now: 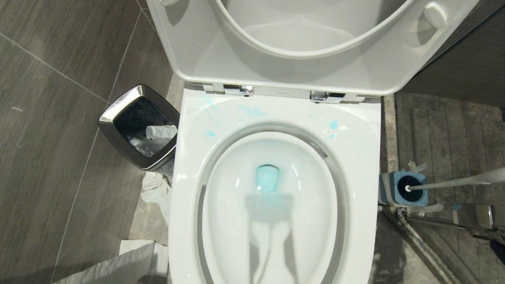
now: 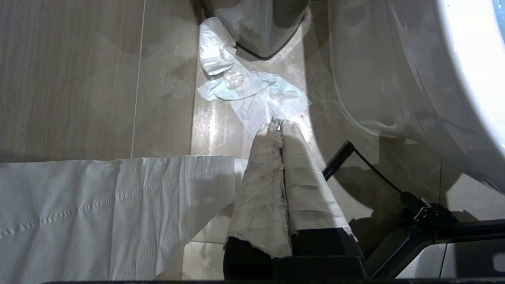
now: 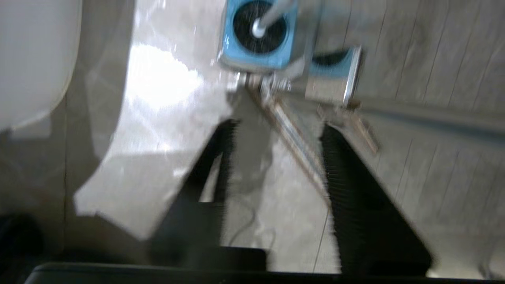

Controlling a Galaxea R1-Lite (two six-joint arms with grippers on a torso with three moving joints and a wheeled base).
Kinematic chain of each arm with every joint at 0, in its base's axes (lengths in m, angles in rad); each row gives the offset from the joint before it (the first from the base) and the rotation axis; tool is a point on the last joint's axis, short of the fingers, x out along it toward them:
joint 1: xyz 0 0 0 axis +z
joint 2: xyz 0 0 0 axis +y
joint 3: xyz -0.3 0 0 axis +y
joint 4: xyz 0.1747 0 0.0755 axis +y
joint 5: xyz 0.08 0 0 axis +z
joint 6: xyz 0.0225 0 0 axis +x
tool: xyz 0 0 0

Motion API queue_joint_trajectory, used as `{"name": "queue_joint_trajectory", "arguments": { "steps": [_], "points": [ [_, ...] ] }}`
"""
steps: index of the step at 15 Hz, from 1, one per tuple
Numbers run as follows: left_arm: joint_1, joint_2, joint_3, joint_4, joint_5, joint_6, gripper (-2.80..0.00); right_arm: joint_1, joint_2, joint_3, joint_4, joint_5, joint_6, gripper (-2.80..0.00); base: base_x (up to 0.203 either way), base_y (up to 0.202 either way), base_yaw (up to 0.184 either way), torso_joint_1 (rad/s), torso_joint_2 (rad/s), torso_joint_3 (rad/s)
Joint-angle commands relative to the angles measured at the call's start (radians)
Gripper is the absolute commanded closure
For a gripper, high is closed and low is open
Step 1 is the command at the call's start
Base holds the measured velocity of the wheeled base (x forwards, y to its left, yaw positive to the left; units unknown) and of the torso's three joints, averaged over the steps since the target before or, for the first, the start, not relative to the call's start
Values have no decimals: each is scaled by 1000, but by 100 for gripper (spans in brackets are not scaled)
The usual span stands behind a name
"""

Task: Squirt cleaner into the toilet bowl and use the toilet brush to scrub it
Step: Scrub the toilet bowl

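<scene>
The white toilet bowl [image 1: 355,165] fills the head view, its seat and lid raised. Pale blue cleaner smears [image 1: 252,111] mark the back rim, and blue-tinted water [image 1: 267,177] sits in the basin. On the floor to the right of the bowl, the toilet brush [image 1: 453,182] stands with its black head in a blue-and-grey holder [image 1: 388,189]. In the right wrist view, my right gripper [image 3: 279,125] is open and empty, a short way off from the brush [image 3: 258,27] and pointing toward it. My left gripper [image 2: 278,124] is shut on nothing, low over the floor beside the bowl's outer wall [image 2: 394,79].
A chrome-rimmed black bin [image 1: 138,126] stands left of the bowl. Crumpled tissue [image 1: 156,189] lies on the floor beside it, and a paper strip [image 2: 98,205] lies nearer me. A metal rail [image 1: 422,244] runs across the floor below the holder.
</scene>
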Motion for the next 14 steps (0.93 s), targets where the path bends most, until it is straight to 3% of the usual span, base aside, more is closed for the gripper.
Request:
{"name": "queue_joint_trajectory", "arguments": {
  "steps": [1, 4, 10, 14],
  "points": [
    [0, 0, 2, 0, 0, 0, 0, -1, 85, 41, -107, 1, -3, -280, 0, 0, 0, 0, 0, 0],
    [0, 0, 2, 0, 0, 0, 0, -5, 179, 77, -241, -1, 6, -280, 0, 0, 0, 0, 0, 0],
    [0, 0, 2, 0, 0, 0, 0, -31, 323, 66, -383, -2, 53, -280, 0, 0, 0, 0, 0, 0],
    [0, 0, 2, 0, 0, 0, 0, -94, 512, -39, -484, -1, 51, -280, 0, 0, 0, 0, 0, 0]
  ]
}}
